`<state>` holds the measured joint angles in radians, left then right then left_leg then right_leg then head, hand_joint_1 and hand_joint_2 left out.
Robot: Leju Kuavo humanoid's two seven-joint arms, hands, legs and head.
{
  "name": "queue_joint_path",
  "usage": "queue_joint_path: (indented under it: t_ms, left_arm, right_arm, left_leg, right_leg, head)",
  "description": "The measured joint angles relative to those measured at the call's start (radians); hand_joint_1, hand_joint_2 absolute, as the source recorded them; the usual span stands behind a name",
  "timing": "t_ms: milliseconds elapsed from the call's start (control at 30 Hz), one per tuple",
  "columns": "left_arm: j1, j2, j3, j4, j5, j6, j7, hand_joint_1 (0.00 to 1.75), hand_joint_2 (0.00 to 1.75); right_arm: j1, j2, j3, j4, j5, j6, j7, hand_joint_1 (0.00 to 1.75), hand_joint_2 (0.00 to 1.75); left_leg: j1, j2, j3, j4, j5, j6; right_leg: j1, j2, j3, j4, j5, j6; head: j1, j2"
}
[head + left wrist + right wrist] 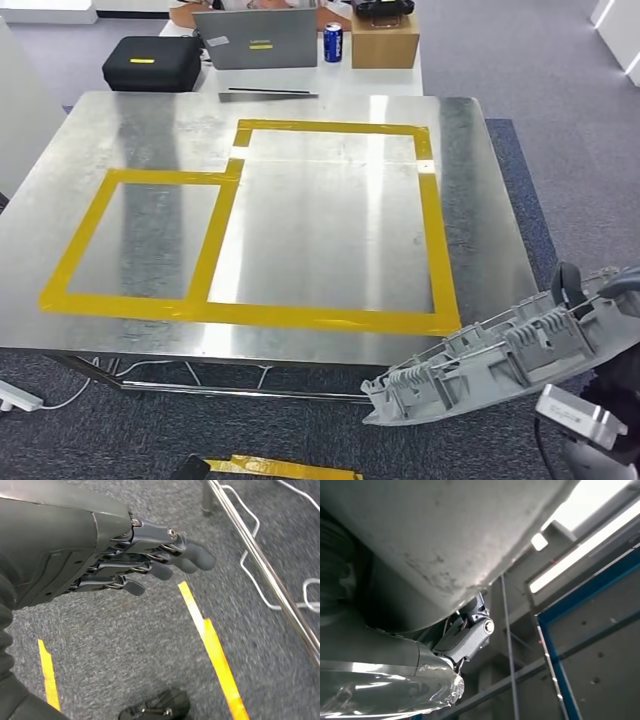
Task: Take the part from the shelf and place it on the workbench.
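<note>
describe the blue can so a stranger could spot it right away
Start at the steel workbench with yellow tape outlines, then look past its far edge to the white desk behind. The blue can stands upright between an open grey laptop and a cardboard box, the only blue, cylindrical thing there.

A metal workbench (483,200) carries two adjoining yellow tape rectangles (226,200), the smaller toward its left edge, the larger reaching its near right corner.

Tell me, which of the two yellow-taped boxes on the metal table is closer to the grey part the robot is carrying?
The larger taped rectangle, on the right; the grey part hangs just past its near corner. The smaller one is on the left.
</note>
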<state>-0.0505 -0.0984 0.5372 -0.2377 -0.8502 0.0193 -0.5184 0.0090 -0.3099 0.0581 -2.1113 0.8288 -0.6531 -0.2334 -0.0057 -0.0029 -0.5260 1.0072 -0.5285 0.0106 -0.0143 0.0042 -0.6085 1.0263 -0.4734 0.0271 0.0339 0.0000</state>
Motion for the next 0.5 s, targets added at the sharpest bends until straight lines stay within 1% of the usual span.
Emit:
queue_joint_path:
  t_ms: [33,67,100,133,167,200,233,267,300,333,367,400,433,500]
  left_arm:
    - [-0.001,0.001,-0.003,0.000,-0.001,-0.002,0.000,0.00,1.75]
    - [-0.003,0.002,-0.006,0.000,-0.002,-0.003,0.001,0.00,1.75]
    - [-0.005,0.002,-0.007,0.000,-0.002,-0.005,0.002,0.00,1.75]
    - [-0.007,0.002,-0.009,0.000,-0.003,-0.004,0.004,0.00,1.75]
    - [-0.007,0.002,-0.011,0.000,-0.004,0.000,0.010,0.00,1.75]
    - [-0.007,0.001,-0.013,0.000,-0.007,0.007,0.019,0.00,1.75]
    - [-0.008,0.000,-0.017,0.000,-0.009,0.015,0.029,0.00,1.75]
    - [-0.010,-0.001,-0.021,0.000,-0.012,0.023,0.039,0.00,1.75]
    - [-0.014,-0.002,-0.026,0.000,-0.014,0.028,0.047,0.00,1.75]
    - [-0.018,-0.002,-0.030,0.000,-0.014,0.030,0.051,0.00,1.75]
    - [-0.022,-0.002,-0.033,0.000,-0.015,0.031,0.055,0.00,1.75]
    - [-0.025,-0.002,-0.036,0.000,-0.015,0.032,0.057,0.00,1.75]
    - [-0.026,-0.001,-0.039,0.000,-0.015,0.032,0.058,0.00,1.75]
    - [-0.029,-0.002,-0.046,0.000,-0.014,0.030,0.059,0.00,1.75]
  right_arm:
    - [-0.028,-0.010,0.002,0.006,-0.001,0.015,0.006,1.75,1.75]
    - [-0.060,-0.021,0.005,0.011,-0.002,0.033,0.012,1.75,1.75]
    - [-0.092,-0.031,0.009,0.017,-0.002,0.052,0.020,1.75,1.75]
    - [-0.124,-0.038,0.016,0.023,0.002,0.073,0.031,1.75,1.75]
    - [-0.164,-0.046,0.025,0.034,0.011,0.098,0.049,1.75,1.75]
    - [-0.218,-0.054,0.040,0.053,0.024,0.130,0.073,1.75,1.75]
    - [-0.285,-0.064,0.057,0.079,0.035,0.165,0.102,1.75,1.75]
    - [-0.360,-0.076,0.073,0.110,0.042,0.200,0.129,1.75,1.75]
    - [-0.436,-0.087,0.087,0.142,0.042,0.231,0.151,1.75,1.75]
    - [-0.504,-0.095,0.098,0.171,0.038,0.255,0.165,1.75,1.75]
    - [-0.561,-0.101,0.110,0.200,0.034,0.275,0.173,1.75,1.75]
    - [-0.610,-0.104,0.123,0.226,0.032,0.293,0.180,1.75,1.75]
    - [-0.650,-0.106,0.139,0.249,0.031,0.309,0.186,1.75,1.75]
    - [-0.718,-0.107,0.177,0.289,0.036,0.341,0.201,1.75,1.75]
  left_leg:
    - [0.000,0.000,-0.002,0.007,-0.006,-0.005]
    - [0.001,0.001,-0.011,0.030,-0.020,-0.009]
    - [0.002,0.000,-0.032,0.072,-0.041,-0.014]
    - [0.003,0.000,-0.065,0.132,-0.066,-0.017]
    - [0.003,0.000,-0.106,0.201,-0.088,-0.018]
    - [0.004,0.000,-0.143,0.255,-0.098,-0.019]
    - [0.004,0.000,-0.170,0.283,-0.089,-0.018]
    - [0.004,0.000,-0.180,0.277,-0.061,-0.015]
    - [0.003,0.000,-0.173,0.237,-0.018,-0.011]
    - [0.002,0.000,-0.156,0.178,0.029,-0.004]
    - [0.000,0.000,-0.137,0.120,0.065,0.002]
    - [-0.002,0.001,-0.119,0.072,0.083,0.008]
    - [-0.004,0.001,-0.109,0.044,0.088,0.012]
    - [-0.006,-0.001,-0.104,0.026,0.081,0.016]
  right_leg:
    - [-0.001,0.001,0.001,-0.002,0.000,-0.005]
    - [-0.003,0.002,0.003,-0.003,-0.002,-0.010]
    - [-0.004,0.001,0.006,-0.004,-0.003,-0.015]
    - [-0.004,0.000,0.008,-0.004,-0.005,-0.019]
    - [-0.004,-0.001,0.010,-0.004,-0.008,-0.022]
    - [-0.003,0.001,0.010,-0.004,-0.009,-0.024]
    - [-0.003,0.004,0.012,-0.003,-0.011,-0.026]
    - [-0.002,0.008,0.014,-0.003,-0.012,-0.026]
    - [-0.002,0.010,0.019,-0.003,-0.015,-0.025]
    - [-0.001,0.012,0.024,-0.003,-0.018,-0.022]
    - [0.001,0.011,0.028,-0.002,-0.022,-0.019]
    - [0.003,0.011,0.030,-0.001,-0.025,-0.015]
    - [0.004,0.010,0.029,-0.001,-0.026,-0.010]
    - [0.003,0.008,0.025,-0.002,-0.027,-0.001]
  head:
    - [-0.001,0.000]
    - [-0.003,0.000]
    - [-0.003,0.000]
    - [-0.004,0.000]
    - [-0.004,0.000]
    - [-0.005,0.000]
    - [-0.006,0.000]
    - [-0.008,0.000]
    - [-0.009,0.000]
    - [-0.010,0.000]
    - [-0.010,0.000]
    - [-0.010,0.000]
    - [-0.010,0.000]
    - [-0.010,0.000]
